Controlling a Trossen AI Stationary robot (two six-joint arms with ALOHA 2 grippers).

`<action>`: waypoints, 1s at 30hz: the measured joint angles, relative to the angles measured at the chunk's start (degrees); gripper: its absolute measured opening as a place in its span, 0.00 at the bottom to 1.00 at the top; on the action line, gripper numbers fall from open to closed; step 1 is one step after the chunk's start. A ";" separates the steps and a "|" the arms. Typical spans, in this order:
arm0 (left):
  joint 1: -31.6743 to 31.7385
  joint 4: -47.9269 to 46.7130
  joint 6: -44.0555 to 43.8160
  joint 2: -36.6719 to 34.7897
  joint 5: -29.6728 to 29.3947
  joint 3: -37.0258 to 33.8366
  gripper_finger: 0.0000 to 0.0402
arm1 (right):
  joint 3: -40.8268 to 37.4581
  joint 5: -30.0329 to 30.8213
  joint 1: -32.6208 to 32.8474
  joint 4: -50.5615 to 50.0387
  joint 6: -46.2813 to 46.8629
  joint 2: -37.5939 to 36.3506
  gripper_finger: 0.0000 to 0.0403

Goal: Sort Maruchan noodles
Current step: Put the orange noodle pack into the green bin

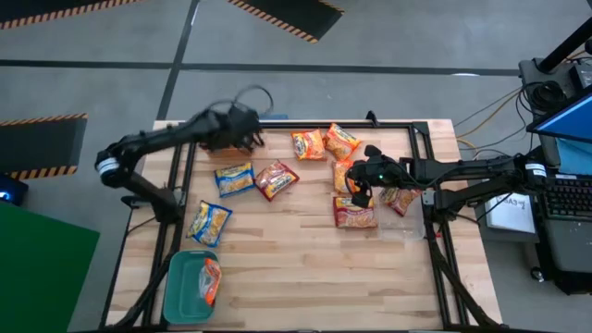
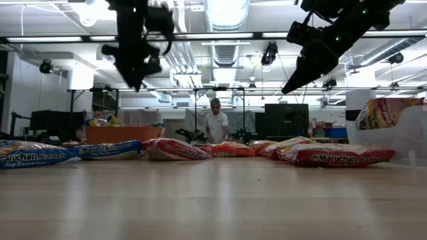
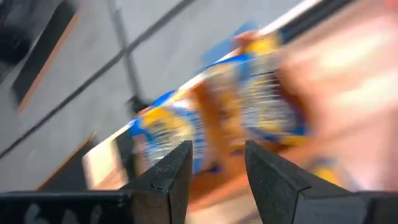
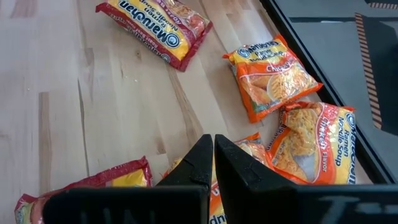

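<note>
gripper on my left (image 1: 248, 139) hangs above the far left part of the worktop (image 1: 305, 268), raised well clear in the low view (image 2: 137, 70); its fingers (image 3: 168, 177) stand parted with nothing between them, and past them i see a blurred blue-and-yellow packet (image 3: 249, 106) over something orange. my left arm stretches from the left edge toward the far side, wrist bent down.

my right gripper (image 1: 363, 196) is clenched, fingers (image 4: 211, 165) pressed together on nothing, poised over the right cluster of packets. that arm reaches in level from the right edge; in the low view it slants down with the tip clear of the wood (image 2: 293, 83).

the maruchan noodles lie flat and scattered. two blue-and-yellow packets rest on the left: one (image 1: 234, 178) with its long axis across the worktop, one (image 1: 210, 222) nearer the front, tilted. a red packet (image 1: 276, 179) sits just beside the first, turned diagonally. two orange packets (image 1: 308, 144) (image 1: 340, 141) lie near the far edge, side by side. under my right gripper an orange packet (image 1: 343, 174) runs front to back, and a red one (image 1: 355, 215) lies crosswise in front of it. another red packet (image 1: 400, 198) lies in a clear bin at the right rail.

a teal bin (image 1: 185, 289) at the front left corner holds one orange packet (image 1: 212, 280).
</note>
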 joint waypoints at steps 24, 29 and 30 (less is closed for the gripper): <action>-40.21 57.73 34.74 -6.41 5.66 -26.22 0.30 | -0.20 -0.52 0.02 4.48 15.09 10.68 0.02; -37.20 57.67 41.67 -6.78 8.71 -26.14 0.25 | 0.81 -0.50 -0.13 8.09 16.07 15.87 0.02; -36.53 57.64 42.54 -6.87 10.14 -26.14 0.24 | 1.53 -0.52 -0.39 7.98 16.08 16.67 0.02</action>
